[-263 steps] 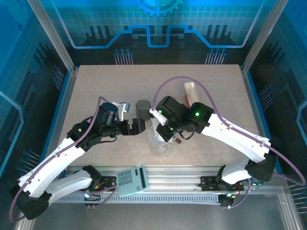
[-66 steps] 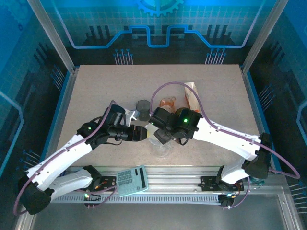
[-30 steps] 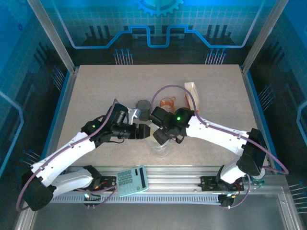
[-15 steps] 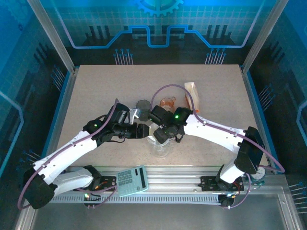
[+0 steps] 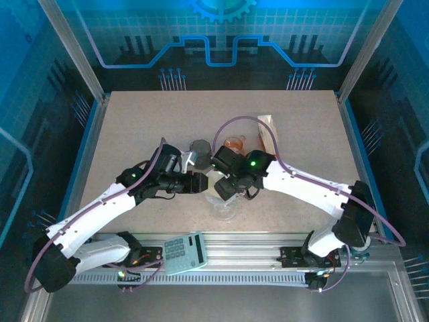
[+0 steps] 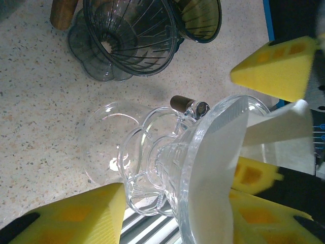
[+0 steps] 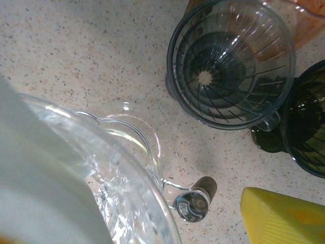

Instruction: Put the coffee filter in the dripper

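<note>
The clear glass dripper stands on the table near the front edge. The white coffee filter sits inside its cone, with one flap sticking up past the rim. My left gripper reaches in from the left, open, its yellow pads on either side of the dripper. My right gripper hovers over the rim, open, with the flap between its wide-set yellow fingers. One of those fingers is beside the dripper's brown-tipped handle.
A dark ribbed dripper and a dark cup stand just behind. An orange cup and a pack of filters lie further back right. A calculator rests on the front rail.
My left gripper's jaws have narrowed around the dripper and it has edged right. My right gripper has shifted slightly over the rim and widened a lot.
</note>
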{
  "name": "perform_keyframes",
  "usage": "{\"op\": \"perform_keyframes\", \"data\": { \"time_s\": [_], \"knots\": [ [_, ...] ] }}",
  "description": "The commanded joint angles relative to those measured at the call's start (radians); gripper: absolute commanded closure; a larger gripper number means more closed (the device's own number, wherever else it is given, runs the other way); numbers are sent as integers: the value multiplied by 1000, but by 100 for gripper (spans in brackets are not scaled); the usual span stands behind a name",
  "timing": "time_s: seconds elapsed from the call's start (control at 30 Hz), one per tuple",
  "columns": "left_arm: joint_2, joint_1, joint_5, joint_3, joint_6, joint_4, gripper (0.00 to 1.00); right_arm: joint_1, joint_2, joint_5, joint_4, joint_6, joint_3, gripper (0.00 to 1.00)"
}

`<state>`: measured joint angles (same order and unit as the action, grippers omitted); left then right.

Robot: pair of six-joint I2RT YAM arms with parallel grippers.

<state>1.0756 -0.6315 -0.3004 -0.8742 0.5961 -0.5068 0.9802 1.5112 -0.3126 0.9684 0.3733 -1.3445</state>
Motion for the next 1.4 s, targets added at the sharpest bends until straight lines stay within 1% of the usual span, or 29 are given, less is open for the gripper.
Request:
{"op": "perform_keyframes", "data": {
  "time_s": [0.0,0.23,0.43,0.63,0.7,0.8,0.9,1.1,1.37],
  "knots": [
    [9,-6,-8,-19,2,20,54,-14,-62,-3,-3,1,-21,22],
    [18,-6,-11,-17,12,38,57,-36,-102,10,0,24,16,22],
    [31,-6,-14,-24,11,42,58,-38,-155,4,-24,24,36,24],
    [56,-6,-20,-38,17,66,61,-44,-174,0,-17,23,42,27],
    [67,-7,-26,-47,20,72,62,-45,-177,5,-21,24,49,27],
    [80,-6,-28,-55,16,72,62,-44,-180,36,-38,15,53,24],
    [79,-6,-23,-57,13,62,62,-44,-158,58,-45,6,38,23],
    [59,-6,-20,-49,17,60,61,-37,-68,89,-40,-7,12,21],
    [63,-7,-22,-51,14,54,59,-31,6,67,-30,-18,7,21]
  ]
}}
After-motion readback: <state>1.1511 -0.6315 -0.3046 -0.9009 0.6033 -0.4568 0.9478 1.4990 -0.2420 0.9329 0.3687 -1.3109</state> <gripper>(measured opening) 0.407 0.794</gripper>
